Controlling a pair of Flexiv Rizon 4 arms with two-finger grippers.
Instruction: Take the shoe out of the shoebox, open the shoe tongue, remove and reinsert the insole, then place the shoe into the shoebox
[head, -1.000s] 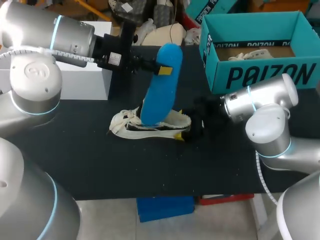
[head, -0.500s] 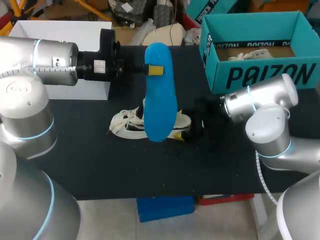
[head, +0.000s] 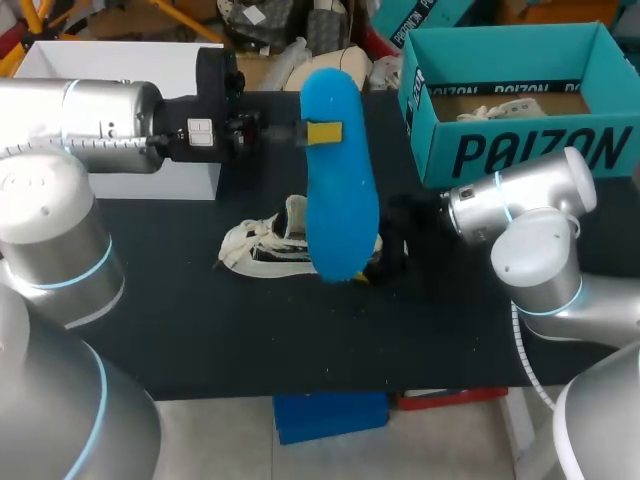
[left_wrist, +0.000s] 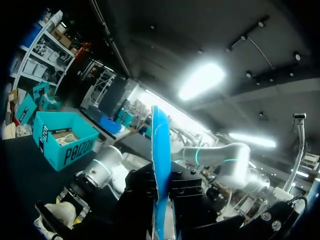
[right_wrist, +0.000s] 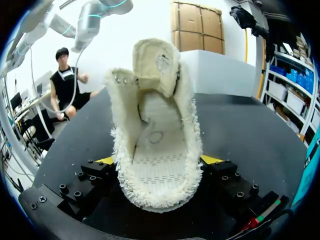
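Above the shoe (head: 262, 250), in the head view, the blue insole (head: 338, 190) hangs nearly upright. The left gripper (head: 322, 132) pinches it near its upper end. The shoe lies flat on the black table (head: 150, 320), its length running across it. From this angle the insole's lower end covers the shoe's heel end; whether the two touch cannot be told. The right gripper (head: 380, 262) sits at that same heel end. The shoebox (head: 520, 152) stands open well beyond the shoe, behind the right arm.

From the left wrist, the insole (left_wrist: 161, 170) shows edge-on, a thin blue blade clamped between the fingers of the left gripper (left_wrist: 161, 205) and pointing straight out from them. The shoe (left_wrist: 59, 212) lies below and to one side of it, with the shoebox (left_wrist: 62, 142) farther off.

From the right wrist, the shoe (right_wrist: 156, 145) fills the space between the fingers of the right gripper (right_wrist: 159, 162), whose yellow tips press on either side of the heel. The opening gapes toward the camera, the tongue is lifted at the far end, and the bed inside is bare.

Reinsertion seems to hinge on alignment. The insole stands upright while the shoe lies flat. The left arm alone holds the insole, so it would likely have to tip it down along the shoe's length, with the lower end entering at the held heel.
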